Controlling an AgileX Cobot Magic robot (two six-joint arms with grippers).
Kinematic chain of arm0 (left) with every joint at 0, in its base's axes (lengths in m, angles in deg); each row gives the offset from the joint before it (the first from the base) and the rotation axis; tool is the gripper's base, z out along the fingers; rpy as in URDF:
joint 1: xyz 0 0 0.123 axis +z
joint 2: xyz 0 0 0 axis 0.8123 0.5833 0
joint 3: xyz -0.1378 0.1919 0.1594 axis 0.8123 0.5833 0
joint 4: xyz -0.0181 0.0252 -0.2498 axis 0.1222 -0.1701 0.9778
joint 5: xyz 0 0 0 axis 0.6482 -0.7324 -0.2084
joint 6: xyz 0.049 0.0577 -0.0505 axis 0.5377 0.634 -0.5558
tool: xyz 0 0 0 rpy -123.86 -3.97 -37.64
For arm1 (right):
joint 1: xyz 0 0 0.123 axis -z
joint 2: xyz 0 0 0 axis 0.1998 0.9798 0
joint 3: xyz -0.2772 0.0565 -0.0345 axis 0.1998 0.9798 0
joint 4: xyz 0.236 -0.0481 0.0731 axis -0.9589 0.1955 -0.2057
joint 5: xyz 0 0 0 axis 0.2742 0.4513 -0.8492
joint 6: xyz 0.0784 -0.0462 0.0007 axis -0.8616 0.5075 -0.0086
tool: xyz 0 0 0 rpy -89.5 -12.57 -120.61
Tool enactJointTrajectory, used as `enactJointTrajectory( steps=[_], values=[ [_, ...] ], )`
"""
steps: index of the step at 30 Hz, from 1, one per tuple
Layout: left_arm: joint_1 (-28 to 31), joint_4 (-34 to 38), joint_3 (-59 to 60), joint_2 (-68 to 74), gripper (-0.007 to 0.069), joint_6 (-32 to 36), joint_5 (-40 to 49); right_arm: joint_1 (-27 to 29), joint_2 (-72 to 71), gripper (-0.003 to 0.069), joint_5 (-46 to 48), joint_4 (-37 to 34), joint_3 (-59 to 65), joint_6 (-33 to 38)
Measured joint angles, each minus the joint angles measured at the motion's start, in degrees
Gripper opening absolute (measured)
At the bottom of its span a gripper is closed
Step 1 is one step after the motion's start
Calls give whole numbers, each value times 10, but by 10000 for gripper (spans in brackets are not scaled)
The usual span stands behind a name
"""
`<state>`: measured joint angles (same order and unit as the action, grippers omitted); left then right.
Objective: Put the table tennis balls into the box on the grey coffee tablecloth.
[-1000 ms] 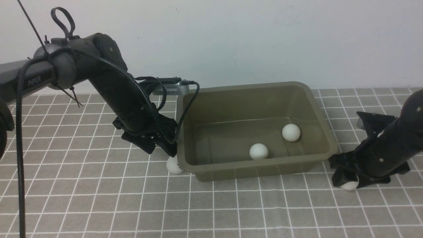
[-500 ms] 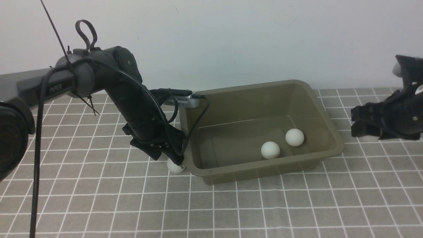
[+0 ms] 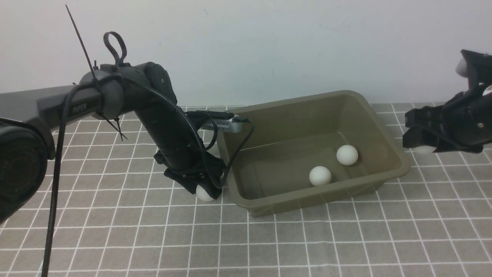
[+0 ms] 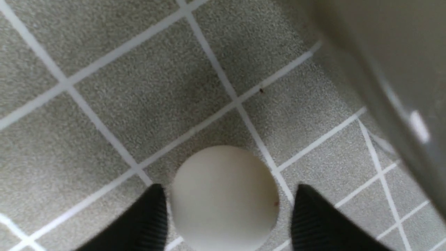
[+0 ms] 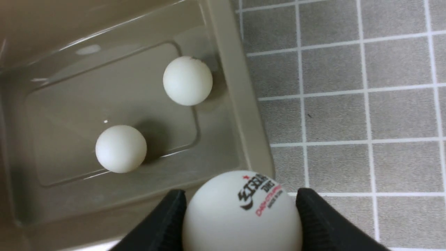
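Note:
The olive-green box (image 3: 292,119) sits on the grey coffee tablecloth (image 3: 307,238) with two table tennis balls (image 3: 320,176) (image 3: 347,155) inside. A third ball (image 3: 204,193) lies on the cloth just left of the box's near left corner. My left gripper (image 3: 205,188) straddles it, jaws open. In the left wrist view one finger (image 4: 153,216) touches this ball (image 4: 224,198) and a sliver of cloth shows beside the other finger. My right gripper (image 3: 419,146) hovers beside the box's right rim, shut on a printed ball (image 5: 240,216).
The left wrist's silver camera block (image 3: 221,124) and its looping cable hang over the box's far left corner. The box's outer wall (image 4: 383,52) stands close beside the left gripper. A white wall rises behind the cloth. Open cloth spreads across the front.
My right gripper has lifted its ball off the cloth up to beside the box's right rim. The left gripper has sunk around its ball and narrowed. The box has slid right and turned.

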<state>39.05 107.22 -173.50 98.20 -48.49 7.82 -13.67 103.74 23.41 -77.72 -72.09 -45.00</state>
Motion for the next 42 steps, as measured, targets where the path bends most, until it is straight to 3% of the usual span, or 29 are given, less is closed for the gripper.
enactJointTrajectory(
  steps=[9,16,21,23,25,26,27,30,31,33,35,37,39,40,41,42],
  values=[
    [7,-76,-51,-33,344,-75,37,0,0,360,-7,-75,0,77],
    [-27,19,-116,-100,344,8,12,-4,19,360,-27,-179,-16,182],
    [-73,53,-116,-64,346,19,-52,-37,82,360,-13,-183,-75,204],
    [-83,51,-115,-44,393,5,-65,-48,109,377,10,-165,-104,196],
    [-87,41,-115,-37,507,-17,-69,-54,125,416,48,-139,-132,181],
    [-87,40,-115,-37,517,-17,-69,-54,126,419,52,-135,-134,180],
    [-86,22,-123,-39,589,-40,-62,-55,126,446,91,-111,-158,169],
    [-85,-16,-145,-48,603,-65,-41,-55,115,451,130,-73,-186,149],
    [-85,-32,-152,-54,589,-76,-28,-55,109,450,146,-60,-194,141],
    [-82,-84,-182,-79,461,-107,22,-55,77,428,170,-34,-208,128],
    [-77,-125,-196,-111,286,-121,56,-55,40,376,184,-16,-210,119],
    [-69,-163,-198,-152,94,-128,80,-55,-20,272,196,9,-210,102],
    [-57,-193,-196,-201,23,-143,87,-55,-87,159,198,30,-205,87],
    [-55,-193,-195,-201,23,-144,87,-55,-87,159,198,30,-205,87],
    [-44,-208,-178,-247,4,-152,87,-55,-164,64,183,50,-181,75],
    [-39,-212,-168,-269,-1,-156,87,-55,-181,43,175,55,-174,71]
  ],
)
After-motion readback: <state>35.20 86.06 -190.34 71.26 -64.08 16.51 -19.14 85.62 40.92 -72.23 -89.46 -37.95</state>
